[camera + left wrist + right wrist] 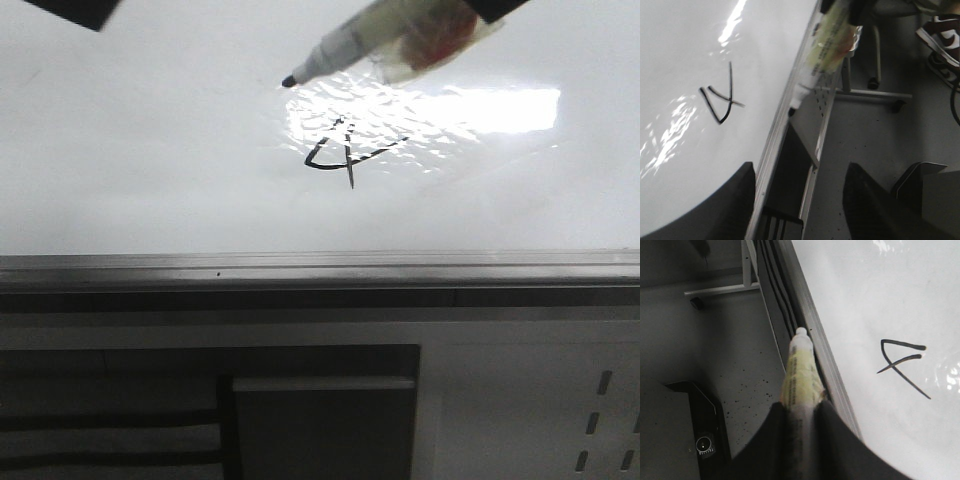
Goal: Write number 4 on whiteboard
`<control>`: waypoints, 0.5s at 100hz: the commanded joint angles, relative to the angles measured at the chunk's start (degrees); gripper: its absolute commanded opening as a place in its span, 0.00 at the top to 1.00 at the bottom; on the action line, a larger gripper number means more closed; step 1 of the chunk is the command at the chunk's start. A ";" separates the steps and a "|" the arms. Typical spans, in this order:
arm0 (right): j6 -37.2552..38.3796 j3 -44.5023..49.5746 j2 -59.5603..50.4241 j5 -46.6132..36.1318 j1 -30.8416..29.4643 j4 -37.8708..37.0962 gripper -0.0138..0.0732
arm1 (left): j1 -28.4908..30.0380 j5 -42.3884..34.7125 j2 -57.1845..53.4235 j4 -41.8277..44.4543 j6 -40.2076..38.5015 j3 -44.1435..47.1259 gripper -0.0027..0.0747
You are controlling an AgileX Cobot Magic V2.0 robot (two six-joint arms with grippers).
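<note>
glossy white fills the front view: the whiteboard (150, 150) lies flat, with a rippled glare patch at its middle and a grey metal edge rail (320, 268) along its near side. the number 4 (345, 152) sits right on that glare, a thin black slanted figure with an open top and a long crossing stroke, drawn and plain to read. at about 1 o'clock from the figure, a marker (385, 45) hangs in from the upper right, its black tip pointing toward 8 o'clock and standing clear of the ink, just above the glare. in the right wrist view the right gripper (800, 412) has its two dark fingers (840, 440) pinched on the marker's pale, tape-wrapped barrel, with the white end poking out past them beside the rail. in the left wrist view the left gripper (800, 200) is spread wide, its dark fingers (735, 195) well apart and holding nothing, one over the board's edge, the other over the grey floor (880, 145).
</note>
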 commanded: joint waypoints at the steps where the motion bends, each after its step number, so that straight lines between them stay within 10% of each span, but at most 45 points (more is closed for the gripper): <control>1: -1.83 -1.97 -1.67 -2.06 0.13 1.08 0.90 | -3.77 -5.90 2.33 -2.34 1.51 -3.45 0.49; 50: -1.83 -1.97 -1.67 -1.78 0.13 1.08 0.90 | -8.81 -8.52 16.27 -2.34 5.27 -11.55 0.49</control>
